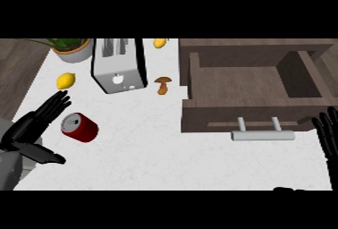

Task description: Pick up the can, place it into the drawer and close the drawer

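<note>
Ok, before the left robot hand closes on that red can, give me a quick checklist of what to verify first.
1. Red can within reach of the left robot hand: ok, it stands upright right beside the fingers.
2. Left robot hand open for the grasp: ok, fingers straight.
3. Can not yet held: ok.
4. Drawer open: ok, and nothing shows inside.
5. Counter between can and drawer clear: ok; mushroom and toaster sit further back.
6. Right robot hand away from the drawer handle: ok.
</note>
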You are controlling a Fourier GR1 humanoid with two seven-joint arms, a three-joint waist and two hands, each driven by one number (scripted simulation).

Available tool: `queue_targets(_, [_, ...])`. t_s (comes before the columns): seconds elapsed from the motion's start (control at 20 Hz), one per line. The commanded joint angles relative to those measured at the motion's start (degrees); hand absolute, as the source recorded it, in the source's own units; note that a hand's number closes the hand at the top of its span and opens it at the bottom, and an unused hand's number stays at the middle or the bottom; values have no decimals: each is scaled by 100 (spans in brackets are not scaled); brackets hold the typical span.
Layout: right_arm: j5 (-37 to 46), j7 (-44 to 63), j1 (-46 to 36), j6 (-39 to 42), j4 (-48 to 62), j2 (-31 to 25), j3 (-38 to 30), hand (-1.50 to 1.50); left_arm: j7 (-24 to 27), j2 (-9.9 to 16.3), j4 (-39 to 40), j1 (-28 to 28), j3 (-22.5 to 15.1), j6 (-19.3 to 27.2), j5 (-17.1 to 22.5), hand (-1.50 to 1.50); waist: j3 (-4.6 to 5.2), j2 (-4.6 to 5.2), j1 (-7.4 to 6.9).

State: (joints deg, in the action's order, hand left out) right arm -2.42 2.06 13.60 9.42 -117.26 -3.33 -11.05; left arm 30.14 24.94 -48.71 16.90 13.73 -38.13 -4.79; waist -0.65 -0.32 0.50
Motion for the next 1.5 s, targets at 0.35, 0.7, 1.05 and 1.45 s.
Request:
queue_targets(0.35, [-107,-26,-167,62,38,-64,-151,-150,1362,261,1430,209,-302,33,-549,-150,77,64,42])
queue_targets(0.7, [194,58,-276,-137,-3,174,158,-150,1158,273,2094,798,-257,182,-473,-150,83,92,87])
queue_targets(1.05, [218,43,-50,-127,-206,230,165,-150,1657,124,2616,883,-432,302,-615,-150,83,83,104])
queue_targets(1.45, [-294,360,-58,141,-502,-69,-182,-150,1911,328,3099,1126,-493,210,-685,-150,81,73,97])
